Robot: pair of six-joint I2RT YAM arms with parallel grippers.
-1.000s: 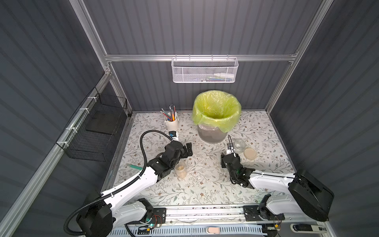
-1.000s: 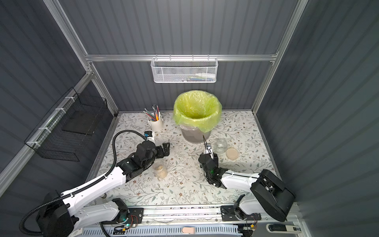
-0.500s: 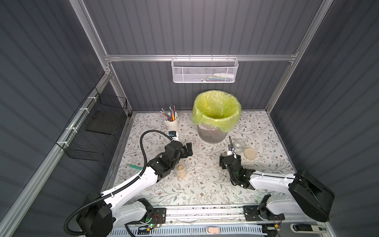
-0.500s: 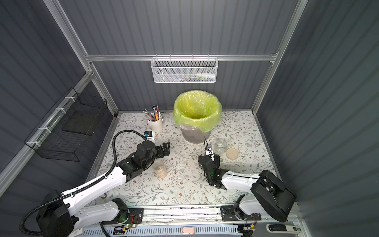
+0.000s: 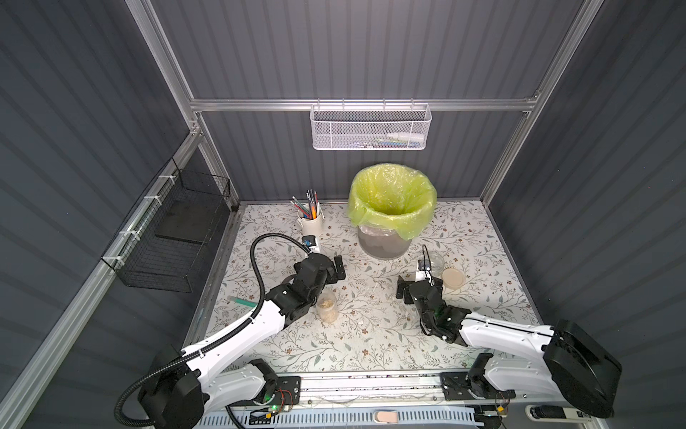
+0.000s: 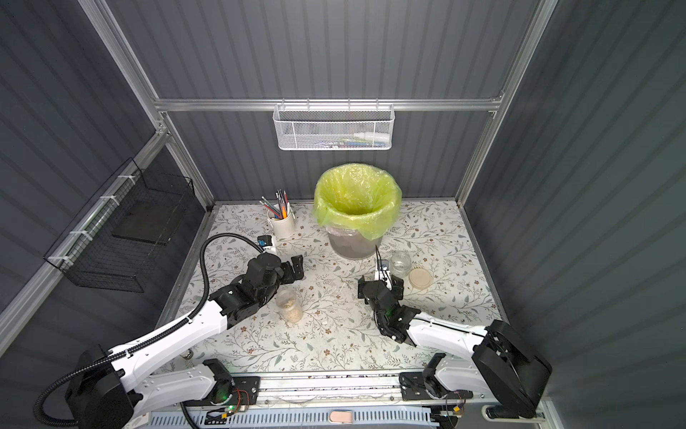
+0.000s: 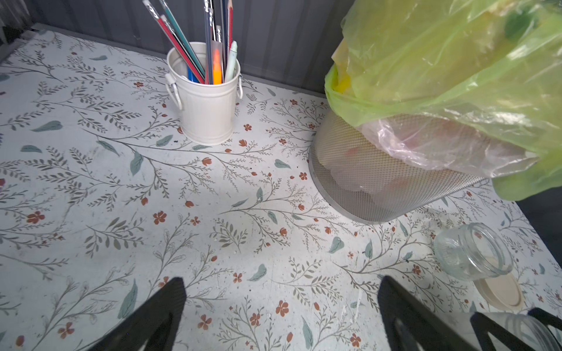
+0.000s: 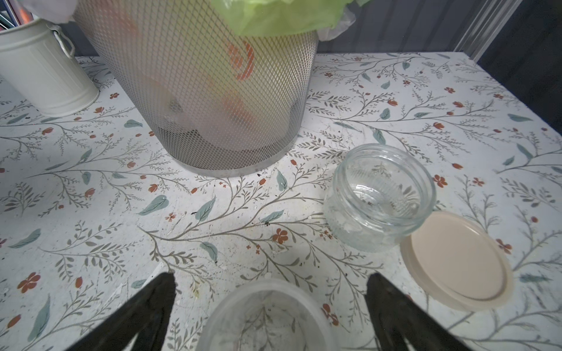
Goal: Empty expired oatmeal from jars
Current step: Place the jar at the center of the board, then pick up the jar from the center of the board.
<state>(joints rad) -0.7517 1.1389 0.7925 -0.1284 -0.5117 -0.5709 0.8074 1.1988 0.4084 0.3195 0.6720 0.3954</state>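
In both top views the oatmeal (image 5: 326,304) sits inside a narrow jar (image 5: 328,315) standing on the worktop (image 5: 371,334) just on the near side of the left jaws — outside them, not between. Those jaws gape wide and hold nothing.

Left wrist view: only bare floral worktop lies between the spread jaws. The squat jar (image 7: 474,252) and the lid (image 7: 500,293) beside it are off to the right.

Right wrist view: a second narrow jar (image 8: 267,316), empty, stands between the right jaws, which are spread wide with a gap on either side — no grip.

Three jars, one lid, one bin (image 8: 197,91), one pencil pot (image 8: 45,79).
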